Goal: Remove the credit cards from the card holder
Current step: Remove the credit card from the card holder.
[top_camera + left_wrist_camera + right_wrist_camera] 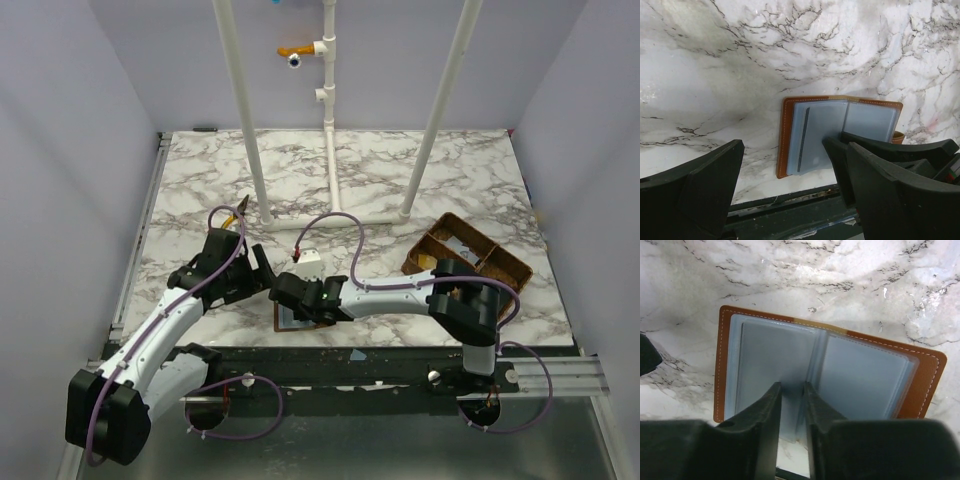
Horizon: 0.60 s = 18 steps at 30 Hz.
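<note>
The card holder (724, 360), a brown leather bifold, lies open and flat on the marble near the table's front edge, its blue-grey clear pockets (865, 375) facing up. It also shows in the left wrist view (785, 135), where a dark strip (803, 140) shows through the left pocket. My right gripper (791, 386) stands over it, jaws a narrow gap apart, tips pressed on the left pocket page beside the spine. My left gripper (792, 165) hangs wide open and empty just left of the holder. From above, the right gripper (292, 296) hides most of the holder (280, 322). No loose card shows clearly.
A brown woven divided basket (508, 268) stands at the right, with pale and yellowish flat things inside. White frame poles (250, 130) rise from the middle of the table. A small yellow-and-dark thing (243, 208) lies near the left pole. The table's front edge (790, 197) runs just below the holder.
</note>
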{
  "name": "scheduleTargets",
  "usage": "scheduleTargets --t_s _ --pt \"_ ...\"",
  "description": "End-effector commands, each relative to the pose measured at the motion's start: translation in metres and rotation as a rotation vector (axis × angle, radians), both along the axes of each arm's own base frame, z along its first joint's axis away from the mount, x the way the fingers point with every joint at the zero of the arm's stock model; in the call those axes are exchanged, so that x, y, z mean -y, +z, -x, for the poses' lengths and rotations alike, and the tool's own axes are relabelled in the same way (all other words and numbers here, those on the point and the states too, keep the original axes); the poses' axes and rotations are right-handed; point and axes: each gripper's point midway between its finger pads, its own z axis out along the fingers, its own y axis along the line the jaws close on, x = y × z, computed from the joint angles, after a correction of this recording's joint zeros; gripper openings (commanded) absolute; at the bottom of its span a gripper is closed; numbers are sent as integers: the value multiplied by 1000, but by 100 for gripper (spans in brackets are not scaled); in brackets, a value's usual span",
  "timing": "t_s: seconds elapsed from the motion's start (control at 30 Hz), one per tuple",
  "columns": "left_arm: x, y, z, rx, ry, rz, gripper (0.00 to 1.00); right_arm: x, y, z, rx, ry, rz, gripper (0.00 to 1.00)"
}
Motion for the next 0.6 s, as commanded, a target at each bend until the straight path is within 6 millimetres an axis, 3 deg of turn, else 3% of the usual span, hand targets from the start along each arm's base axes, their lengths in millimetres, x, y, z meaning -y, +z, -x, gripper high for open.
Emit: scheduleTargets --t_s 0.0,0.13,0.27,0.47,0.57 --pt "5 -2 2 8 -32 30 84 25 -22 7 -37 -24 63 21" --pt "7 -7 7 -7 -47 42 79 34 -27 8 -72 -47 26 12" --pt "11 -11 10 -8 -66 63 67 41 -30 9 -106 -56 -27 8" --pt "19 -17 15 -22 -93 77 33 41 -33 11 -161 -46 -117 3" --pt "24 -17 16 -26 -109 84 20 41 -34 11 -185 -47 -162 1"
